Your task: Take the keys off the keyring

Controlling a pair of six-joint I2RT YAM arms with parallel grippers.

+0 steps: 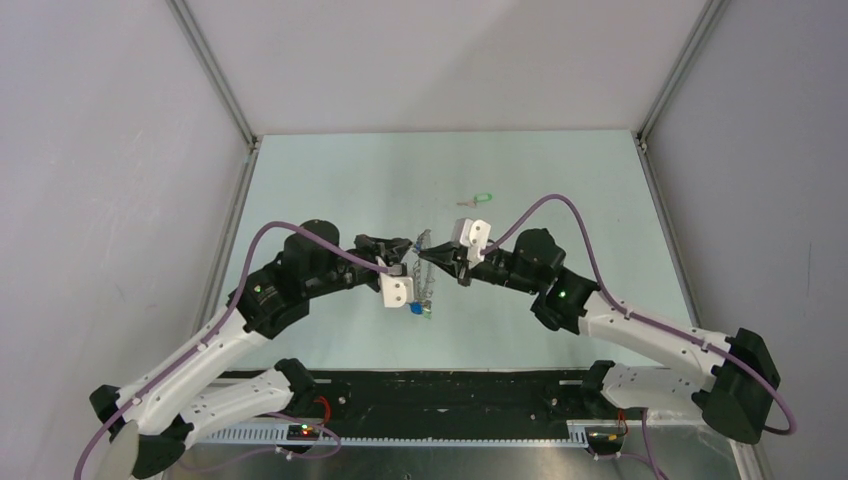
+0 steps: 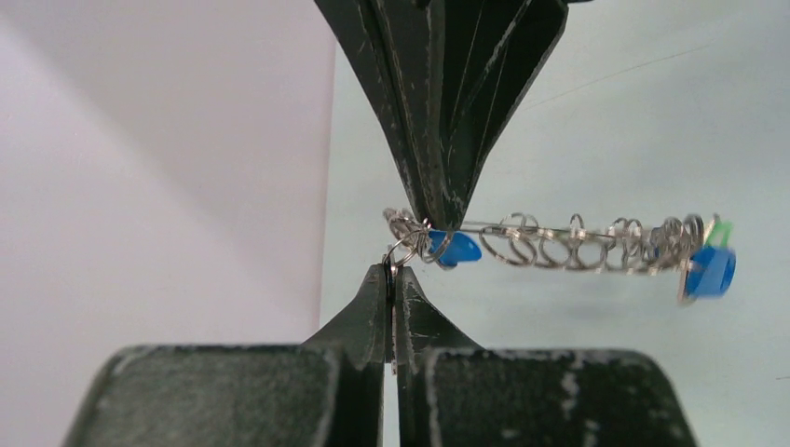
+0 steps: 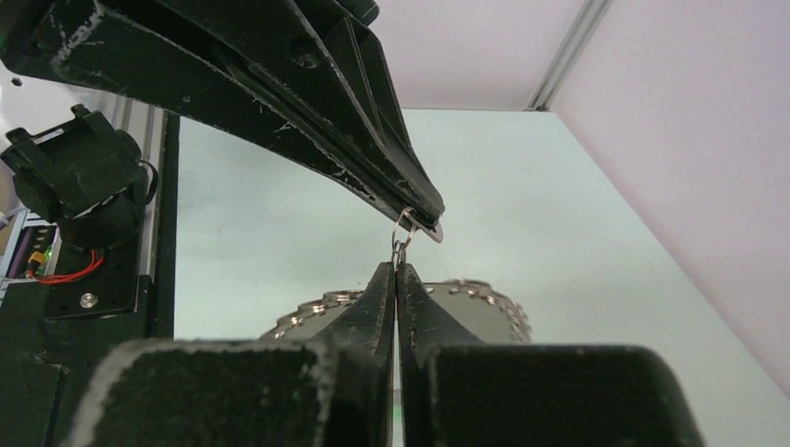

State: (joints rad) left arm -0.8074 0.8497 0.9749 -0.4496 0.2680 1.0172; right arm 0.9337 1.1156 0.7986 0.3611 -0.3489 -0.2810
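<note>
My left fingers (image 2: 368,317) and right fingers (image 3: 373,298) are both pinched tight on one end of the keyring (image 2: 559,250), which is held above the counter (image 1: 330,180). Blue keys (image 2: 713,272) dangle from it. A crooked pull could slip the wire free, dropping everything.

Left jaws come in from the left, right jaws from the right. Tips meet above mid-bench, both pinched closed on one end of the thin silver wire keyring (image 2: 559,244). The ring runs from the tips toward my near edge. Small silver keys with coloured plastic heads (image 1: 415,308) sit at its near end, and one more is just beside the tips. A loose green-headed metal key (image 1: 482,198) lies on the pale flat bench (image 1: 330,180), behind and right of the tips, well apart.
</note>
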